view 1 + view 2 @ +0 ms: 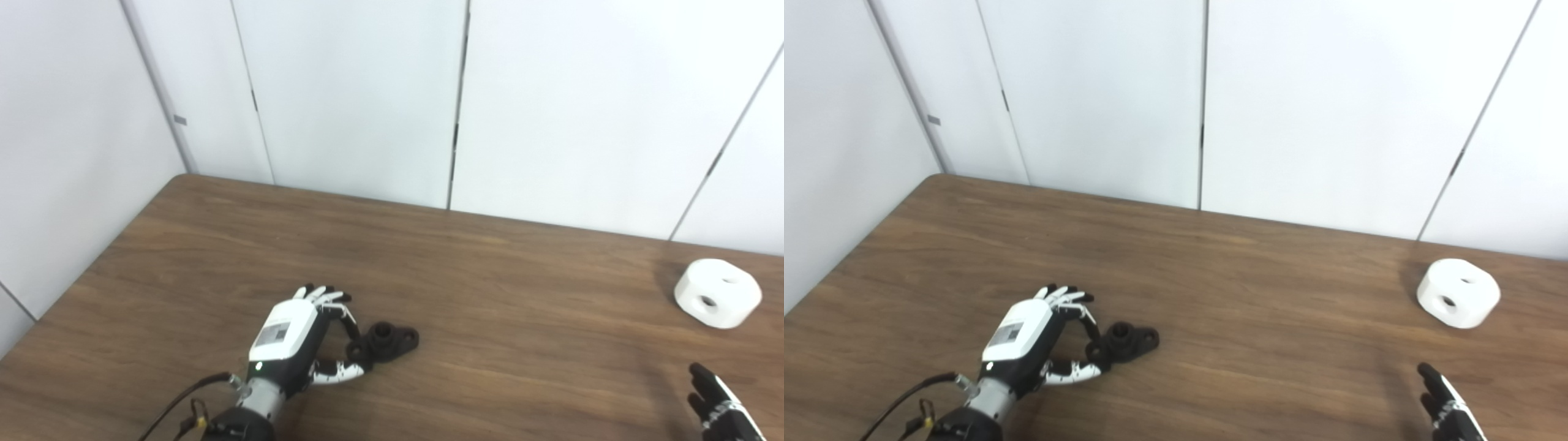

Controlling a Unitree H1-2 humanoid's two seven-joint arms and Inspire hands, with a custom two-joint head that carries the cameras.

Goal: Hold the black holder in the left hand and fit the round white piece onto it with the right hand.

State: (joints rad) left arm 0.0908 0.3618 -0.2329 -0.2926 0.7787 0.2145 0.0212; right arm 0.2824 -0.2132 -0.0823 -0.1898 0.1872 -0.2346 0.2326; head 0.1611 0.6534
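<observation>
The left hand (288,334) rests on the table (490,275) with its fingers (343,315) spread around the near end of the black holder (386,342), touching it. The round white piece (718,293) sits well beyond the right hand (719,407), whose fingers are only partly visible; I cannot tell their state.

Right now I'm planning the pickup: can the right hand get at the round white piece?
Probably yes. The right hand sits near the table's front edge, and only bare table lies between it and the round white piece, farther back.
</observation>
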